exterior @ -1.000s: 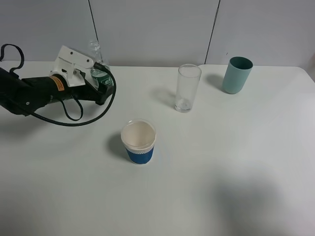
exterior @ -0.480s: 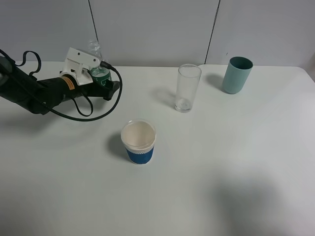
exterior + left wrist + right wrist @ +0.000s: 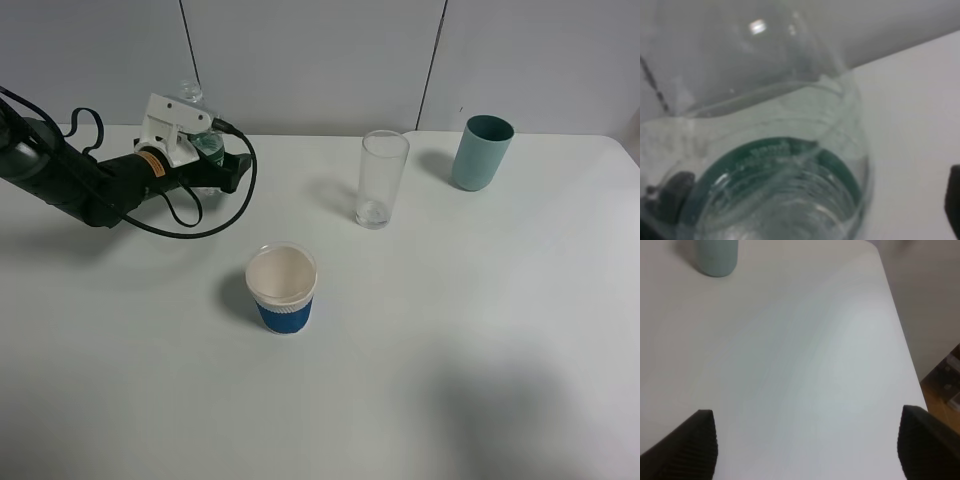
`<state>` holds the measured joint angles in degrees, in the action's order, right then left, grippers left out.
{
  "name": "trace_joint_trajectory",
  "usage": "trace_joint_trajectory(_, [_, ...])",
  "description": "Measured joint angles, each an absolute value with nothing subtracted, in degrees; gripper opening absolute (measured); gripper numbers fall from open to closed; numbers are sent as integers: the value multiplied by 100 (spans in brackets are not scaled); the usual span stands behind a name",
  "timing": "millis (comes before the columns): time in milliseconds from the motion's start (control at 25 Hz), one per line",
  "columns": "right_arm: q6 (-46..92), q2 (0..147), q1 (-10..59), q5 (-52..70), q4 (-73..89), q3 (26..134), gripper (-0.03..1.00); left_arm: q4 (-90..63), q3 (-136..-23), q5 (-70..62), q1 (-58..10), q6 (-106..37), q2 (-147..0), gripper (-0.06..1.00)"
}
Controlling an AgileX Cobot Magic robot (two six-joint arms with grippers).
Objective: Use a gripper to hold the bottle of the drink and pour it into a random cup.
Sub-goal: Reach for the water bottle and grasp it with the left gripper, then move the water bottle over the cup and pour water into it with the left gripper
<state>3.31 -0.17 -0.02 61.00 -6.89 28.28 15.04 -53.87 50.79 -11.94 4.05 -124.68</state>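
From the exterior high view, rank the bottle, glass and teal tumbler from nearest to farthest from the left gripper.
1. The bottle, right at the left gripper, back left of the table.
2. The glass, off to the right, around the middle back.
3. The teal tumbler, farther right still, near the back right corner.

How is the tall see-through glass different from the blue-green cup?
The glass is clear; the teal cup is solid-coloured. The glass is taller and slimmer with straight sides; the teal cup flares wider at its top. Both stand upright on the table.
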Motion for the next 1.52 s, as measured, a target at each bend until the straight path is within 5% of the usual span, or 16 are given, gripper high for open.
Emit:
trace_joint_trajectory(240, [331,-17,-2,6100,-689,2828,74,1469,-5392,5137,-1194,672,-12468,50])
trace_joint_trajectory(960, [331,-17,-2,6100,-689,2828,74,1557,-5392,5131,-1194,1367,-12436,50])
trace_joint_trajectory(1520, [331,-17,-2,6100,-689,2828,74,1125,-5377,3218,-1202,635,-11102,50])
